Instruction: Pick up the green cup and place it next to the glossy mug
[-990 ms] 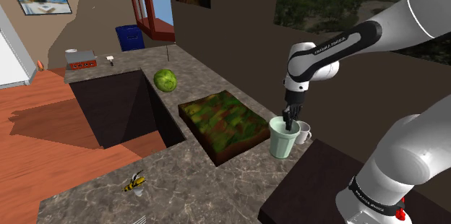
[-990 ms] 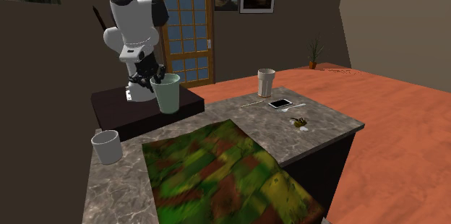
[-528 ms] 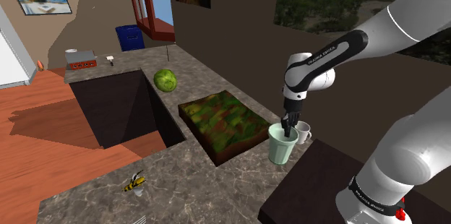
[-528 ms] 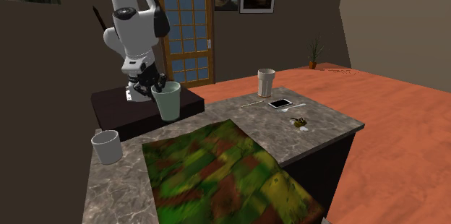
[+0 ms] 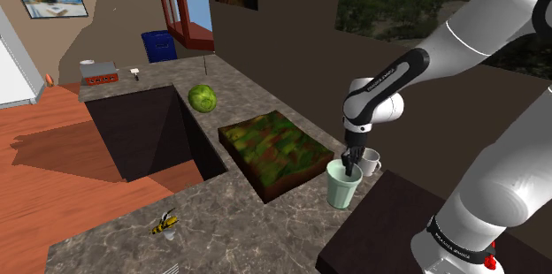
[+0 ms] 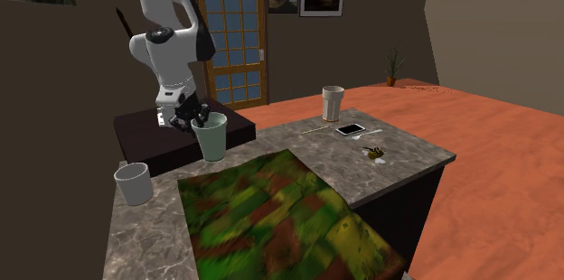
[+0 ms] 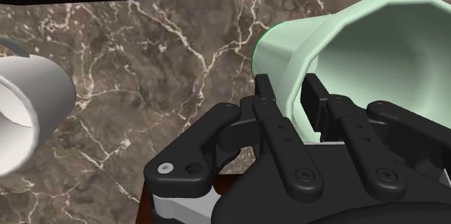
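**A:** What is the gripper point(image 5: 351, 164) point(image 6: 197, 123) point(image 7: 289, 89) doing?

**B:** It is closed on the rim of the pale green cup point(image 5: 341, 188) point(image 6: 213, 138) point(image 7: 376, 49). 1 black finger point(image 7: 264, 96) presses the outside of the wall and the other finger point(image 7: 316, 100) sits inside the mouth, so the wall is pinched between the 2.

**A:** And where does the cup sit?

**B:** It hangs straight below the gripper, mouth up, low over the marbled brown worktop point(image 5: 265, 228) point(image 6: 145, 233) point(image 7: 144, 63). I cannot tell whether its base touches the stone.

**A:** The mug?

**B:** A white mug point(image 5: 370, 162) point(image 6: 133, 183) point(image 7: 22, 125) stands on the worktop near the gripper. In the shoulder view it looks almost against the cup; the wrist view shows bare stone between the 2.

**A:** Anything crowding the gripper?

**B:** A block patterned in green and red point(image 5: 274, 144) point(image 6: 289, 215) lies close by, across the cup from the mug. The dark stand point(image 5: 389, 237) point(image 6: 181, 129) is just beside the gripper too. Well away from it lie a green round fruit point(image 5: 203, 98), a wasp figure point(image 5: 164, 225) point(image 6: 373, 152), a phone point(image 6: 351, 129) and a tall pale cup point(image 6: 333, 103).
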